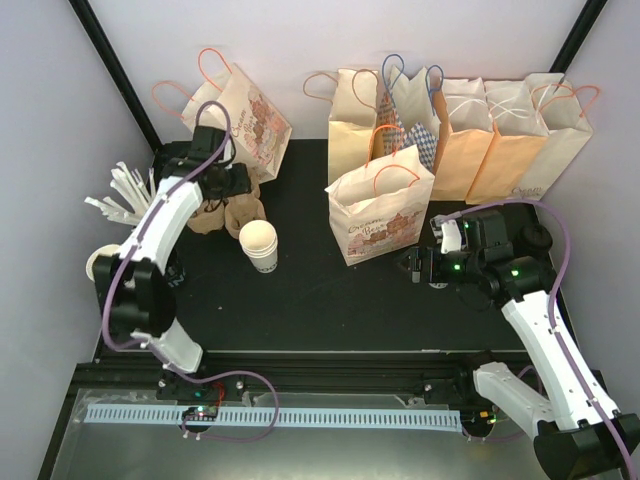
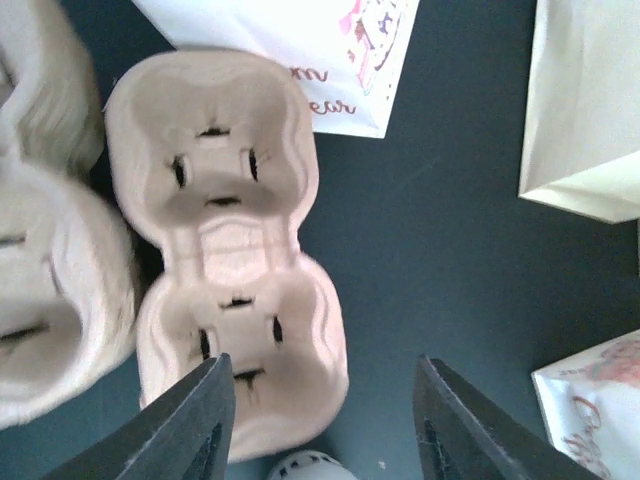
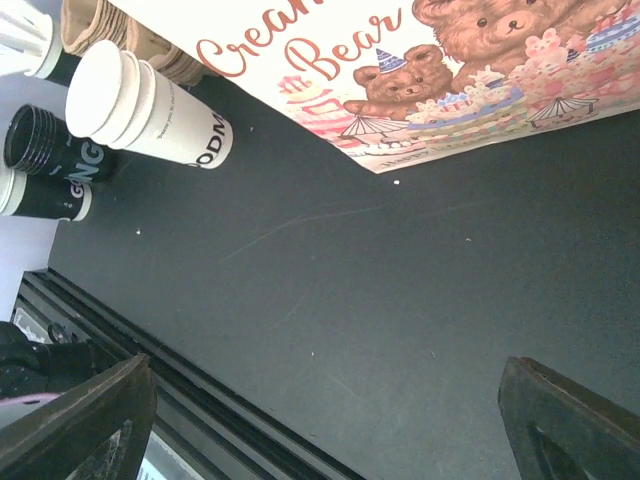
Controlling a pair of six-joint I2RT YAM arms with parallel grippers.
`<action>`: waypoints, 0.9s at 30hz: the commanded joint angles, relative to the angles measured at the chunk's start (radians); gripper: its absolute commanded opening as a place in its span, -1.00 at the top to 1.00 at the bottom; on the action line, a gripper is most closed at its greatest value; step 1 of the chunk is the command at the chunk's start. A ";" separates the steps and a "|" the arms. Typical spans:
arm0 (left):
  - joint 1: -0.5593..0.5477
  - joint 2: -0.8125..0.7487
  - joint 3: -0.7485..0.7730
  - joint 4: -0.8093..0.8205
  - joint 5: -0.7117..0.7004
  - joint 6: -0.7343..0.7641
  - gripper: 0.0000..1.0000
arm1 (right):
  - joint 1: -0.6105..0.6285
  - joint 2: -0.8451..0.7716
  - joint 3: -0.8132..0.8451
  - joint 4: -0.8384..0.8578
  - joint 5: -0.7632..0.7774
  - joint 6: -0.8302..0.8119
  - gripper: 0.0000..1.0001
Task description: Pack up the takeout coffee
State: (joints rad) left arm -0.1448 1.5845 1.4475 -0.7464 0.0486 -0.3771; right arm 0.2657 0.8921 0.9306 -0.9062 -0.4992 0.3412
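Top view, left claw: above the pulp cup carriers, far left.
Top view, right claw: near the bear bag, on its right.
Top view, takeout coffee: I cannot tell where it is; perhaps it is the dark round thing by the right bags.
Left wrist view, left claw: half wide and holding nothing.
Right wrist view, right claw: wide and empty over the black table, with the stacked white cups to the left.

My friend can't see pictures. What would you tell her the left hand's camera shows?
A tan cardboard cup carrier with two empty holes lies on a dark table, seen from above. The robot's left hand hangs over it, its two black fingers spread apart. A white paper bag with pink writing sits at the top.
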 commanded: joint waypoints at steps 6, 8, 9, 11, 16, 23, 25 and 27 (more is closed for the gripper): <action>0.005 0.224 0.139 -0.195 -0.036 0.003 0.06 | -0.002 -0.020 0.003 -0.016 -0.024 -0.032 -0.92; 0.005 0.175 0.046 -0.119 -0.020 -0.034 0.03 | -0.002 -0.022 -0.004 -0.014 -0.022 -0.033 -0.92; 0.007 0.146 0.000 -0.080 -0.009 -0.058 0.03 | -0.002 -0.020 -0.006 -0.013 -0.020 -0.034 -0.92; 0.007 0.094 -0.085 -0.007 -0.003 -0.121 0.03 | -0.002 -0.016 -0.007 -0.012 -0.019 -0.033 -0.92; 0.025 0.016 -0.233 0.128 0.006 -0.229 0.11 | -0.002 -0.017 0.000 -0.010 -0.025 -0.025 -0.92; 0.062 0.035 -0.285 0.214 0.090 -0.262 0.20 | -0.002 -0.028 -0.011 -0.019 -0.018 -0.025 -0.92; 0.070 0.049 -0.282 0.219 0.092 -0.268 0.21 | -0.002 -0.030 -0.014 -0.020 -0.017 -0.026 -0.92; 0.075 0.054 -0.283 0.224 0.092 -0.274 0.21 | -0.002 -0.030 -0.016 -0.019 -0.018 -0.025 -0.92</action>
State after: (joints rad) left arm -0.0837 1.6180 1.1622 -0.5777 0.1047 -0.6147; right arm 0.2657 0.8753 0.9249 -0.9226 -0.5079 0.3187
